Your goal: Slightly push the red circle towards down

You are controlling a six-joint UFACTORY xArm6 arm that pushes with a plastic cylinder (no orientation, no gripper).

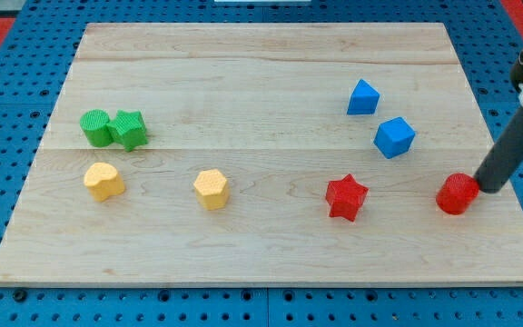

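Observation:
The red circle (457, 193) lies near the board's right edge, low in the view. My tip (488, 188) rests on the board just to the right of the red circle, very close to it or touching its right side. The dark rod slants up to the view's right from there. A red star (346, 197) lies to the left of the red circle, at about the same height.
A blue triangle (362, 97) and a blue cube (394, 137) lie above the red blocks. A yellow hexagon (211, 189) and a yellow heart (103, 181) lie to the left. A green cylinder (95, 127) touches a green star (130, 130). The board's right edge (507, 173) is close.

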